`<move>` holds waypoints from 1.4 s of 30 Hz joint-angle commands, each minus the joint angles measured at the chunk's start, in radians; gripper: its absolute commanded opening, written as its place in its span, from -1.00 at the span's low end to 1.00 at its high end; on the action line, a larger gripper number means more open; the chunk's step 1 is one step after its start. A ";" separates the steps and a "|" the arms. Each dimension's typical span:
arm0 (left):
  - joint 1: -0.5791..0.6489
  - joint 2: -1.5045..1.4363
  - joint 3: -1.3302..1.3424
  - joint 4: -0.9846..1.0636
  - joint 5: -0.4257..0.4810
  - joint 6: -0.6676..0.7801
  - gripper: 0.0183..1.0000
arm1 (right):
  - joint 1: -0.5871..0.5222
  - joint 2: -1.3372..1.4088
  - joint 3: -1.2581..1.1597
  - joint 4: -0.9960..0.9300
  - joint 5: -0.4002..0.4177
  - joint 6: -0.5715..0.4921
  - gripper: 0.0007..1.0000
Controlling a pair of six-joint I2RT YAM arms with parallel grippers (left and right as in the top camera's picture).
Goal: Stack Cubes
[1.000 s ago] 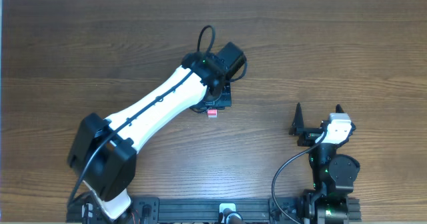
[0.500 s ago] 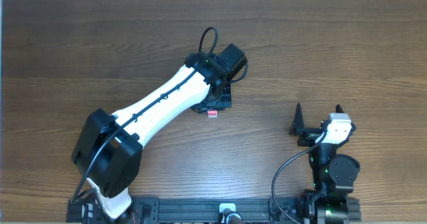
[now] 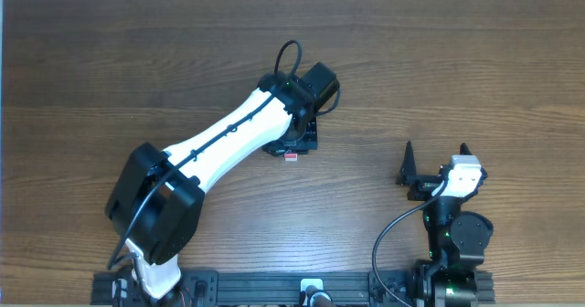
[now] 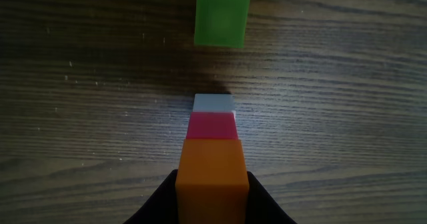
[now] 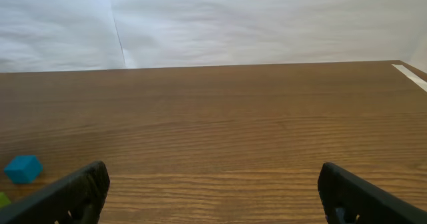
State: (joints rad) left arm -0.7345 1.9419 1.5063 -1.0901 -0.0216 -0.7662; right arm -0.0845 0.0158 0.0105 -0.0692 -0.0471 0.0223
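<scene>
at mid-table the left tool [image 4: 212, 187] pinches a smooth, square-faced orange cube [image 4: 211, 174] beside a pink cube [image 4: 212, 125], right tool [image 3: 436, 148] spread.

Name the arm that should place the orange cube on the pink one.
Left. Its gripper is shut on the orange cube, right by the pink cube. The right gripper sits open near its base, well away from both.

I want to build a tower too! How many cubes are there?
5: orange between the left fingers, red and white right beyond it, green farther off, blue seen from the right wrist. Some may be hidden.
</scene>
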 commanded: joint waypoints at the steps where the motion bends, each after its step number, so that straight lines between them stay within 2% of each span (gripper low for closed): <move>1: -0.002 0.021 0.003 -0.003 0.019 0.019 -0.96 | -0.006 -0.010 -0.005 -0.002 -0.005 -0.002 0.99; 33: -0.001 0.031 0.003 0.001 0.020 0.023 -0.93 | -0.006 -0.010 -0.005 -0.002 -0.005 -0.002 0.99; 39: -0.001 0.033 0.003 0.000 0.020 0.023 -0.72 | -0.006 -0.010 -0.005 -0.002 -0.005 -0.002 0.98; 42: -0.001 0.037 0.003 0.000 0.020 0.026 -0.53 | -0.006 -0.010 -0.005 -0.003 -0.005 -0.002 0.99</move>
State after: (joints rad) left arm -0.7345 1.9583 1.5063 -1.0893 -0.0101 -0.7574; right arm -0.0845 0.0154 0.0105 -0.0696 -0.0467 0.0223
